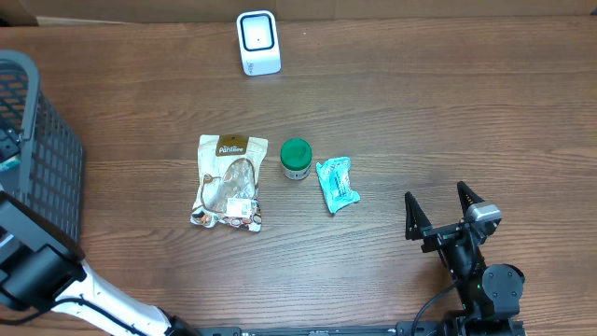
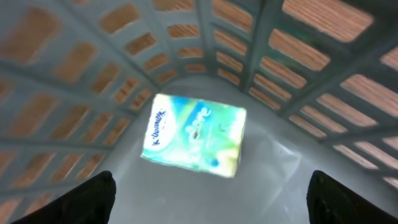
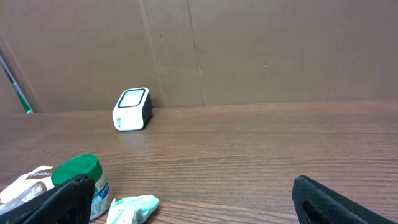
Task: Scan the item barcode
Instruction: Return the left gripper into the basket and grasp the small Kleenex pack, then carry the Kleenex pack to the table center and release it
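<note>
In the left wrist view a green, blue and white tissue pack point(image 2: 194, 135) lies flat on the grey floor of a mesh basket point(image 2: 298, 93). My left gripper point(image 2: 211, 193) hangs above it, open, its dark fingertips point(image 2: 93, 199) wide apart and nothing between them. The white barcode scanner point(image 1: 257, 42) stands at the table's far edge, also seen from the right wrist point(image 3: 132, 109). My right gripper point(image 1: 437, 198) rests open near the front right of the table, empty point(image 3: 189, 199).
A white snack bag point(image 1: 229, 182), a green-lidded jar point(image 1: 296, 159) and a teal packet point(image 1: 337, 184) lie in a row mid-table. The dark mesh basket point(image 1: 42, 140) stands at the left edge. A cardboard wall point(image 3: 249, 50) backs the table.
</note>
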You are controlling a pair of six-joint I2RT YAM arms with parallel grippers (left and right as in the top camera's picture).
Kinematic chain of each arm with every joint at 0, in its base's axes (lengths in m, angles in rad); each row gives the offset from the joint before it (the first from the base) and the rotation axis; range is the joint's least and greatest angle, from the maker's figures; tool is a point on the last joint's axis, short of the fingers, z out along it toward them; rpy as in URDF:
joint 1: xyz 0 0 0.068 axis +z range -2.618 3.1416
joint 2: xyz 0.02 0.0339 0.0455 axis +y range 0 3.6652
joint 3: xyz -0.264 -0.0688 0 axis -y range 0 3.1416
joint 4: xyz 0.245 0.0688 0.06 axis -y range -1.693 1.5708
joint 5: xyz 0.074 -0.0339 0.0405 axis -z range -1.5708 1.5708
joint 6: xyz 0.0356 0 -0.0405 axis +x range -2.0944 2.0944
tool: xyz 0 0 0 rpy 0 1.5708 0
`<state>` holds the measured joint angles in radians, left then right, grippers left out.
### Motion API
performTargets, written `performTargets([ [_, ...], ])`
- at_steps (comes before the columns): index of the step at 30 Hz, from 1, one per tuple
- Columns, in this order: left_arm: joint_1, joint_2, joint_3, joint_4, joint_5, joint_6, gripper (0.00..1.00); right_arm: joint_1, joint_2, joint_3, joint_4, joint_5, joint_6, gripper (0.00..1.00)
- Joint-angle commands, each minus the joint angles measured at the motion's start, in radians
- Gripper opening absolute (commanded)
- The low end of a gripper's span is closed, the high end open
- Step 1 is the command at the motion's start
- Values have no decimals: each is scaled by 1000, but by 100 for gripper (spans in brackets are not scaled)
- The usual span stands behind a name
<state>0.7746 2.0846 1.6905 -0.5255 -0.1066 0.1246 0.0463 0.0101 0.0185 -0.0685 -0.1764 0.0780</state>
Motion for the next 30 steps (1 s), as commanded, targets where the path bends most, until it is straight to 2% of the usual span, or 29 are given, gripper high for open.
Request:
performTargets([
  [1,2,45,-7,58,22,40,78,5,-7,-11,6,-1,-1,100],
  [7,4,114,-7,93,-3,40,65,5,-7,-11,6,-1,-1,100],
  [13,5,169,-7,119,-47,40,66,5,-7,-11,6,-1,-1,100],
  [16,5,198,-7,135,-47,40,63,5,-7,-11,6,-1,0,100],
  [17,5,200,-7,139,-47,40,60,5,-7,-11,6,-1,0,100],
  [19,5,208,-7,143,-47,40,45,5,-7,-11,6,-1,-1,100],
  [23,5,208,-6,140,-48,40,5,5,-7,-11,6,-1,0,100],
  [27,3,183,-4,79,-61,10,4,5,-7,-11,6,-1,-1,100],
  [30,2,124,-3,40,-58,-68,4,5,-7,-11,6,-1,-1,100],
])
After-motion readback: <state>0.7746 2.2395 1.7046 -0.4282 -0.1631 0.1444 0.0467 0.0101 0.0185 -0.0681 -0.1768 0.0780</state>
